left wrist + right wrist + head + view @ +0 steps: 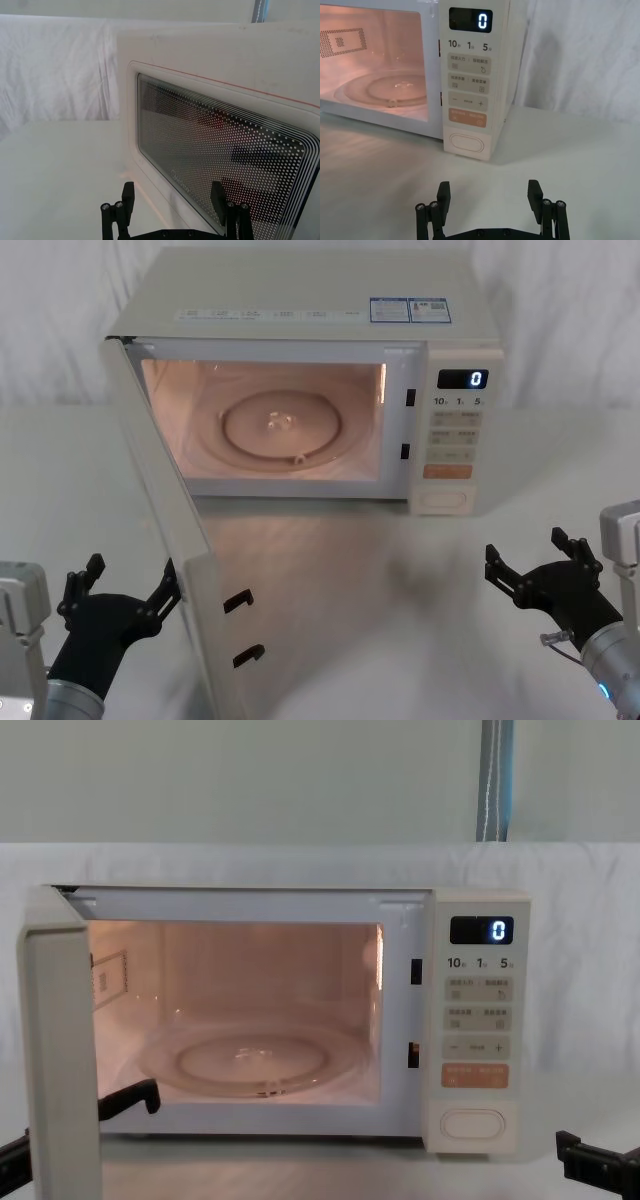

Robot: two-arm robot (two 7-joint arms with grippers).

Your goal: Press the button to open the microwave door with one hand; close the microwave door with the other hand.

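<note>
Cream microwave [300, 360] sits at the back of the table [400, 580], the microwave door [160, 540] swung wide open toward the robot on its left-side hinge, cavity lit and the glass turntable [283, 425] bare. We judge the opening step done: the button [467, 143] at the foot of the control panel is untouched now, and the right gripper [540, 575] hovers well back from it over the table, jaws apart. The closing step is in hand. The left gripper [120, 602] sits just outside the door's outer face, jaws spread and holding nothing; one fingertip looks close to the door's free edge, contact unclear. Next we expect the left arm must push that outer face and sweep the door round until it latches.
</note>
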